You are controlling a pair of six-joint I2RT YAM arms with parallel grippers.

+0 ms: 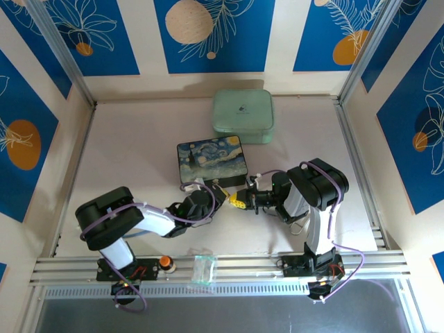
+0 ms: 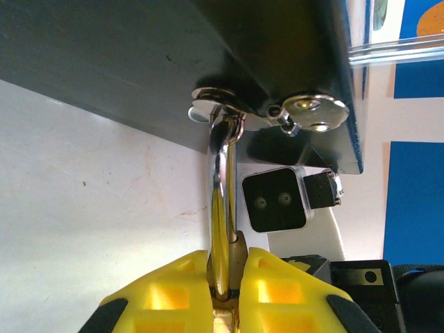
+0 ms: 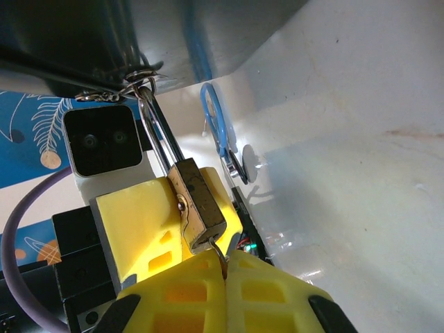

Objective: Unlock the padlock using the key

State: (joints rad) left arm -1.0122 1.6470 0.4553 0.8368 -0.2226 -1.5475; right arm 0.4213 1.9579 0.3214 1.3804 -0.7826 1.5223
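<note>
The pale, off-white bench (image 1: 139,159) is lying flat inside a walled booth and carrying two boxes. A painted tin box (image 1: 211,161) with a swirling night-sky lid is sitting near the middle, turned slightly askew. A mint-green case (image 1: 243,115) with rounded corners is resting just behind it, toward the back wall, and the two are apparently touching. Along the near edge, metal rails (image 1: 250,263) are running side to side. A small clear packet (image 1: 205,269) is lying across them, and an orange round button (image 1: 165,261) is sitting to its left. In the wrist views, faint scuffs and specks are showing on the bench surface.
</note>
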